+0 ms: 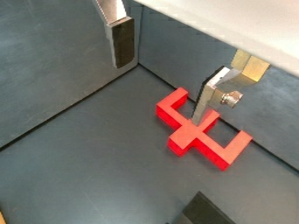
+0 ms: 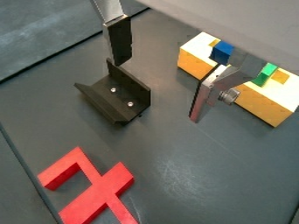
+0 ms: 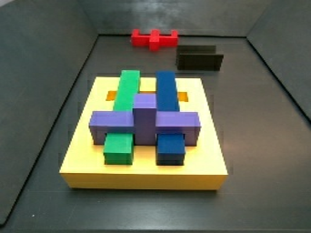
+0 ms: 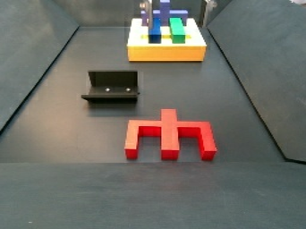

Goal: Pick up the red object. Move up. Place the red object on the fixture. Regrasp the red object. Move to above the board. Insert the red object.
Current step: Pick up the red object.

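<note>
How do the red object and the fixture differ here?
The red object is bright red and lies flat, legs and stub spread out; the fixture is dark, an upright L-shaped bracket. The red object looks wider. Both rest on the floor, untouched by the open gripper above.

claw | flat silver plate fingers | dark pads | one screw

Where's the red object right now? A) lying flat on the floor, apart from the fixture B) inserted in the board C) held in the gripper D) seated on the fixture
A: the red object lies flat on the floor, clear of the fixture and far from the board; the gripper hangs above, open and empty.
</note>
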Tool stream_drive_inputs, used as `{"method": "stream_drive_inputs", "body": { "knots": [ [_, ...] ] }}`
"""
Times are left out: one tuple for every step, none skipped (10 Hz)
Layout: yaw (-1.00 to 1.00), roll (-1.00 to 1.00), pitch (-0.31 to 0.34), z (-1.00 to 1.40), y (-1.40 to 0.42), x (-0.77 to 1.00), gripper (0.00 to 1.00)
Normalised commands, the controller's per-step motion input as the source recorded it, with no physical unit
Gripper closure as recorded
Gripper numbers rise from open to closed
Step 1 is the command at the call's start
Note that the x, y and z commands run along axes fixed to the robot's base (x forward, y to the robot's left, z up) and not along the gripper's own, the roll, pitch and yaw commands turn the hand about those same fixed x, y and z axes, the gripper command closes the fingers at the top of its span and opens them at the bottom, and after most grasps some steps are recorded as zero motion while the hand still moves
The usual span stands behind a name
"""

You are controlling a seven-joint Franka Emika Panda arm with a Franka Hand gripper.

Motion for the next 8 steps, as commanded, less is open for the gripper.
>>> {"method": "stream_drive_inputs", "body": {
  "knots": [
    [0.00, 0.00, 0.000, -0.04, 0.00, 0.00, 0.00],
    [0.00, 0.00, 0.000, 0.00, 0.00, 0.02, 0.00],
    [-0.09, -0.03, -0.043, -0.22, 0.00, 0.00, 0.00],
    [-0.19, -0.23, 0.000, -0.68, 0.55, 0.17, 0.00],
    [-0.15, -0.16, 0.000, -0.80, 0.67, 0.22, 0.00],
    [-0.21, -0.12, 0.000, -0.89, 0.72, 0.15, 0.00],
    [-0.21, -0.13, 0.000, -0.88, 0.71, 0.12, 0.00],
    [-0.15, -0.11, 0.000, -0.91, 0.41, 0.07, 0.00]
  ]
}}
